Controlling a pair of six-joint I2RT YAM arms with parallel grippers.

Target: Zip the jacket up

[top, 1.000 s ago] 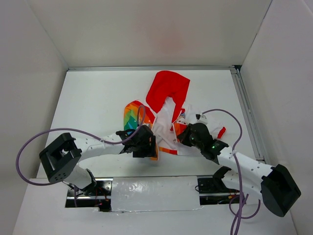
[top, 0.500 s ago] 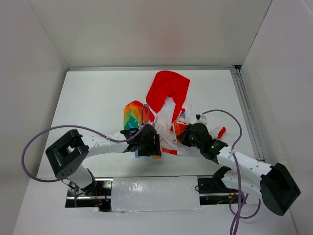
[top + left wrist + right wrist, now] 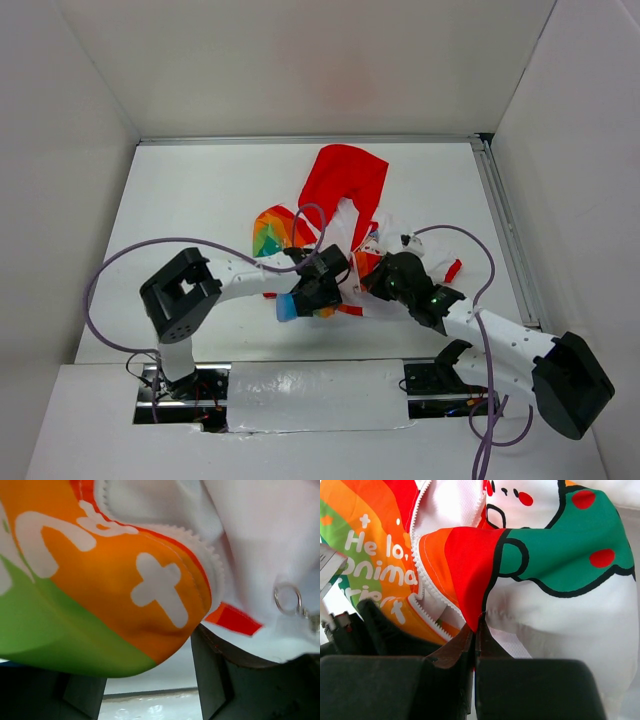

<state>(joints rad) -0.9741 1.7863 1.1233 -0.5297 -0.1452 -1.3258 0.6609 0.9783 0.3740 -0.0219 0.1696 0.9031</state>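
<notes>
Jaws, from above, sit over the jacket (image 3: 345, 185) crumpled on the table (image 3: 190, 200); the left wrist shows the left gripper (image 3: 147, 677) spread under its orange hem by the zipper teeth (image 3: 212, 565); the right wrist shows the right gripper (image 3: 475, 630) pinching the front edge, so we advise mating both ends before pulling.

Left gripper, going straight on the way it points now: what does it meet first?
The jacket: its orange-and-green front panel lies right ahead of the left gripper, apparently touching it, though depth is unclear.
</notes>
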